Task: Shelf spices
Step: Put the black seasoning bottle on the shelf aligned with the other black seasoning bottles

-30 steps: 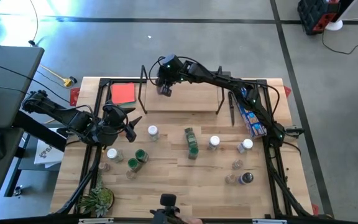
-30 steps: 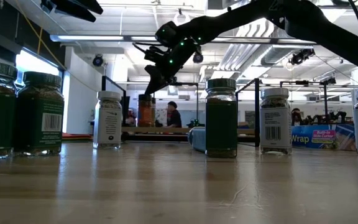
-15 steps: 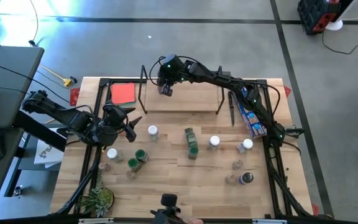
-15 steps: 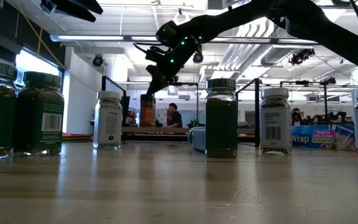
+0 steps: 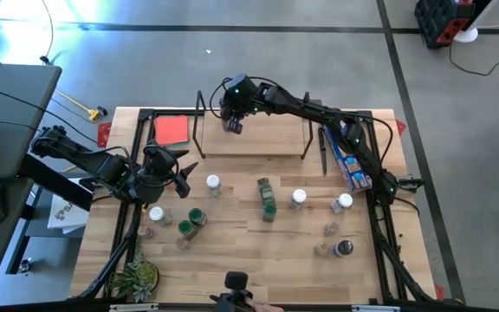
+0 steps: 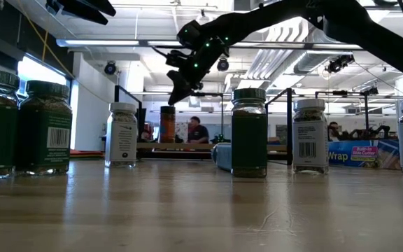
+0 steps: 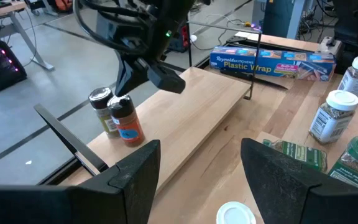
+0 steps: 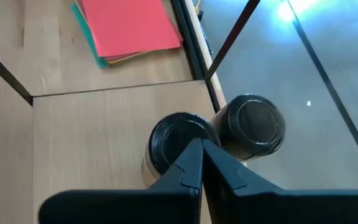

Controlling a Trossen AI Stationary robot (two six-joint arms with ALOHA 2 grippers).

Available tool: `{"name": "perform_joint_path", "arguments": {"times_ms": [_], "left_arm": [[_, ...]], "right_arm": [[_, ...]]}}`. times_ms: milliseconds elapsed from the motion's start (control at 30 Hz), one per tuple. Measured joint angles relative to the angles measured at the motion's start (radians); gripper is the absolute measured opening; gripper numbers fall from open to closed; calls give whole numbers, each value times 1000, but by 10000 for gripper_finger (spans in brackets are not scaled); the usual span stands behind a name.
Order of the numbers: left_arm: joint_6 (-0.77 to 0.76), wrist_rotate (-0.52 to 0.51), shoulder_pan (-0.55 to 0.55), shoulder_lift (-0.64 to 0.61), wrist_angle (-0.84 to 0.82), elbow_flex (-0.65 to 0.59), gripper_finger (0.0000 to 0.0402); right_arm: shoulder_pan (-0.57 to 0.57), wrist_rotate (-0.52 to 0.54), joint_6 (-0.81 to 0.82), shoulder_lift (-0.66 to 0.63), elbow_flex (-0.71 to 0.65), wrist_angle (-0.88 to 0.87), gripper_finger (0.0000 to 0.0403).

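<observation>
Hovering over shelf (image 5: 258,139) corner, right end effector (image 7: 143,78) was seen closed, empty; two jars (image 7: 120,118) placed. Straight lift advised, jars untouched.

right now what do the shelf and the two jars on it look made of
The shelf: pale wood board, matte, visible grain, on thin black loop frames, probably metal. The two jars: clear bodies, glass or plastic, I cannot tell which, with printed labels and smooth black lids, likely plastic. The right end effector hangs shut just above them.
</observation>
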Motion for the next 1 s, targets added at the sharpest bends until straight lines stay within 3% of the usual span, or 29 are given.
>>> {"name": "perform_joint_path", "arguments": {"times_ms": [1000], "left_arm": [[0,8,0,0,6,0,218]], "right_arm": [[0,-24,11,22,2,43,0]]}}
